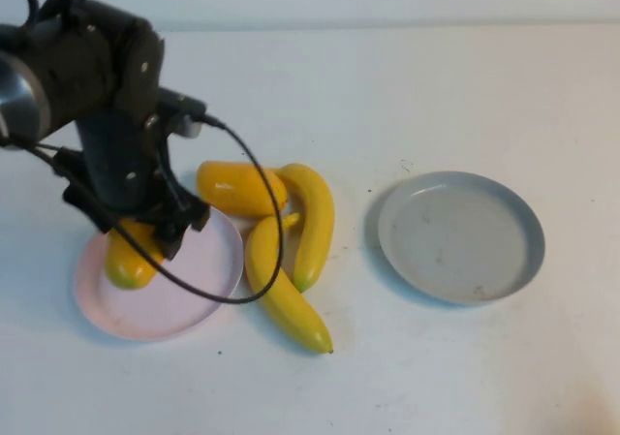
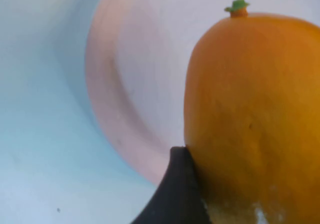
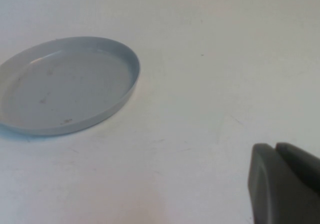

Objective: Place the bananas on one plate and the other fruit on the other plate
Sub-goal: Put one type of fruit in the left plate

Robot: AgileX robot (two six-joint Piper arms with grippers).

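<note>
My left gripper [image 1: 145, 233] is down over the pale pink plate [image 1: 194, 290], shut on an orange-yellow mango [image 1: 128, 259] that rests on or just above the plate's left part. In the left wrist view the mango [image 2: 255, 109] fills the space at the jaws, one dark finger [image 2: 177, 189] presses its side, and the pink plate [image 2: 135, 84] lies behind it. A second mango [image 1: 237, 188] lies on the table beside the plate's far right rim. Two bananas [image 1: 312, 224] [image 1: 283, 295] lie to its right, touching. The grey plate [image 1: 460, 236] is empty. My right gripper [image 3: 276, 149] is shut and empty, beside the grey plate [image 3: 65, 87].
The left arm's black cable [image 1: 262, 212] loops over the second mango and the nearer banana. White tabletop [image 1: 387, 86] lies open at the back, front and far right.
</note>
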